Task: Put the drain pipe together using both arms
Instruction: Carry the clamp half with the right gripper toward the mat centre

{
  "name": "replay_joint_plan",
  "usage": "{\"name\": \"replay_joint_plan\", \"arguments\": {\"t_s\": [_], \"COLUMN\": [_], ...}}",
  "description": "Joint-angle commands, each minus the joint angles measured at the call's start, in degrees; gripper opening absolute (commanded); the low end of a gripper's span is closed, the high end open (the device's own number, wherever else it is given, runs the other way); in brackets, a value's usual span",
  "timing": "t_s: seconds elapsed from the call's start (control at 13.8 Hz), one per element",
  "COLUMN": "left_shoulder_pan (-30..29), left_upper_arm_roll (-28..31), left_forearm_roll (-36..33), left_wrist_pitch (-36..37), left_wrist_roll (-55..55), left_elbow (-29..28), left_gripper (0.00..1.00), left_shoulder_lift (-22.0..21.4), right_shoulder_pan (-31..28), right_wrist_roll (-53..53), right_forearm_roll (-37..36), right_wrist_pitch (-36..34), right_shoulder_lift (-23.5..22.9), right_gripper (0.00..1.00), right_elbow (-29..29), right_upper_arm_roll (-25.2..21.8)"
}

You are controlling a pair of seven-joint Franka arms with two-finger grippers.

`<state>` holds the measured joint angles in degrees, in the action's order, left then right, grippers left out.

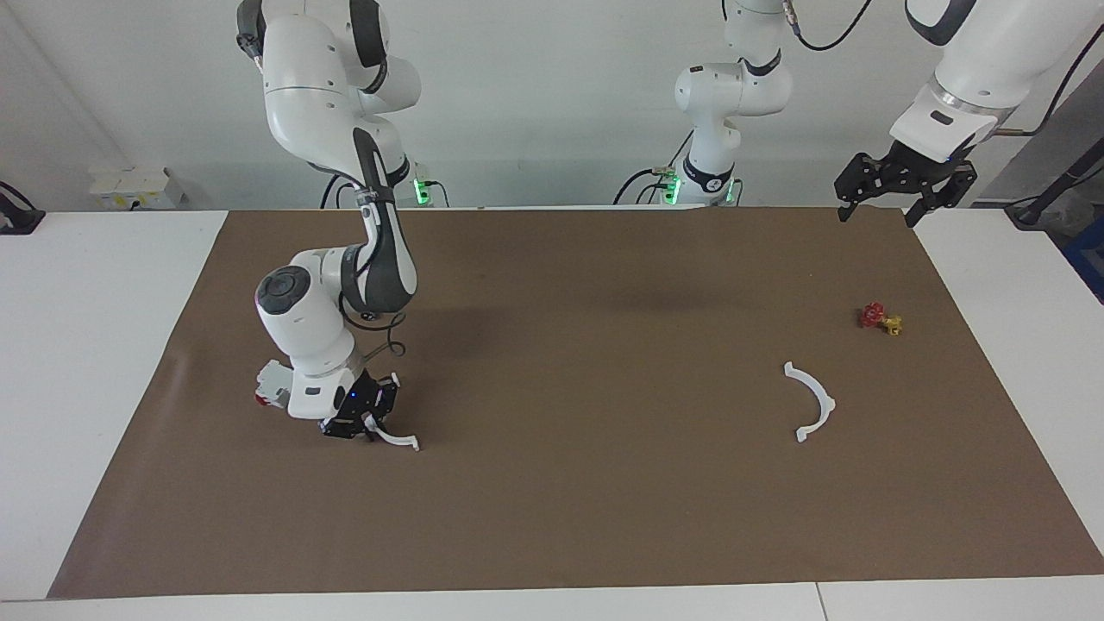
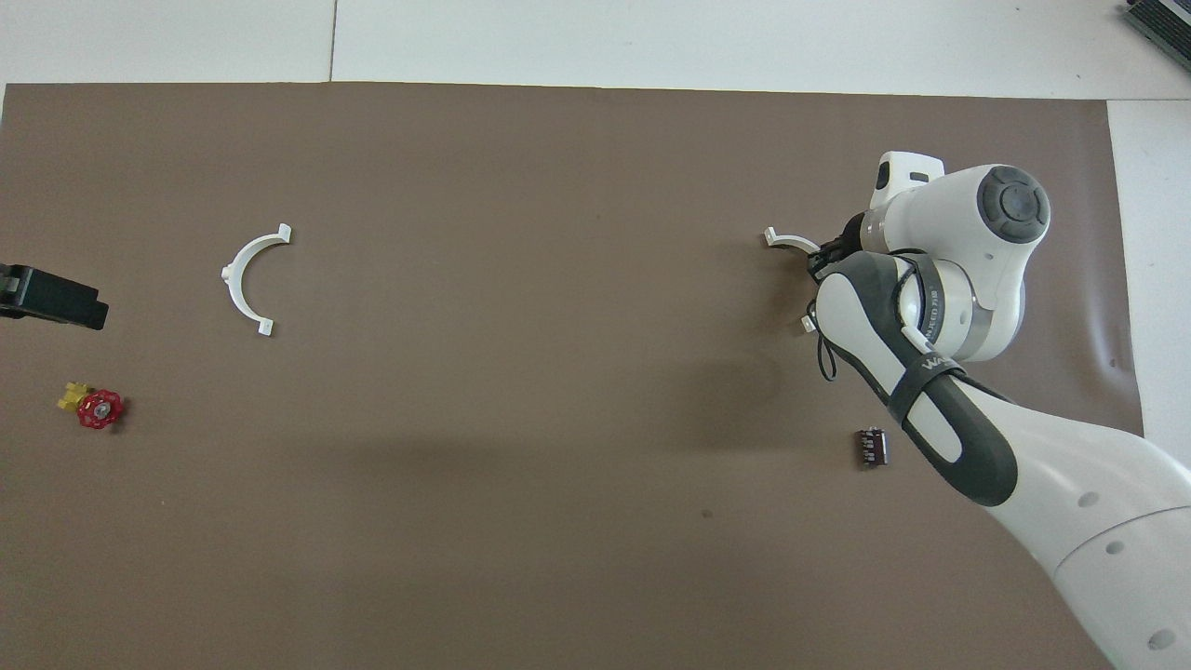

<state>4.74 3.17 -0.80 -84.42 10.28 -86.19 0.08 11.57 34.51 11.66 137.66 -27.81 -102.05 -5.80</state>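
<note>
One white half-ring arc (image 1: 398,439) of the drain pipe is at the right arm's end of the table. My right gripper (image 1: 369,424) is down at the table and shut on its middle. In the overhead view only the arc's end tabs (image 2: 786,240) show beside the right gripper (image 2: 823,265). The second half-ring arc (image 1: 815,401) lies flat toward the left arm's end and also shows in the overhead view (image 2: 244,274). My left gripper (image 1: 880,210) is open and empty. It hangs high over the table's edge at its own end, seen at the overhead view's edge (image 2: 51,298).
A small red-and-yellow valve (image 1: 880,319) lies nearer to the robots than the free arc, also in the overhead view (image 2: 93,407). A white box with a red end (image 1: 272,388) sits beside the right gripper. A small dark part (image 2: 872,447) lies beside the right arm.
</note>
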Motion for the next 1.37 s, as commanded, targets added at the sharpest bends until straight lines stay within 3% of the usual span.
{"name": "replay_joint_plan", "arguments": {"t_s": [0.0,0.36,0.51,0.72,1.01,1.3], "left_shoulder_pan": [-0.4,-0.5,-0.4,-0.5,-2.3,-2.7], "left_upper_arm_roll": [-0.1,-0.1,-0.1,-0.1,-0.1,-0.1], "left_forearm_roll": [0.9,0.9,0.9,0.9,1.1,1.5], "left_wrist_pitch": [0.2,0.5,-1.3,-9.8,-19.9,-28.8], "left_wrist_roll": [0.8,0.7,0.9,1.0,1.6,1.8], "left_elbow": [-1.8,-1.9,-3.0,-12.3,-19.0,-20.8], "left_gripper": [1.0,1.0,1.0,1.0,1.0,1.0], "left_shoulder_lift": [-1.7,-1.8,-1.8,-5.4,-5.0,1.3], "right_shoulder_pan": [4.1,16.7,19.3,22.4,24.5,26.1], "right_wrist_roll": [-14.9,-42.4,-44.2,-44.9,-50.2,-53.0], "right_forearm_roll": [-2.7,-6.5,-8.2,-9.9,-12.5,-13.9], "right_wrist_pitch": [-4.8,-4.8,-3.7,-2.3,-0.8,-0.1], "right_shoulder_lift": [2.0,1.8,1.4,1.4,0.6,0.7], "right_gripper": [0.0,0.0,0.0,0.0,0.0,0.0], "right_elbow": [2.1,2.6,2.2,1.8,1.2,-0.3], "right_upper_arm_roll": [-0.1,0.0,0.2,0.2,0.2,0.2]}}
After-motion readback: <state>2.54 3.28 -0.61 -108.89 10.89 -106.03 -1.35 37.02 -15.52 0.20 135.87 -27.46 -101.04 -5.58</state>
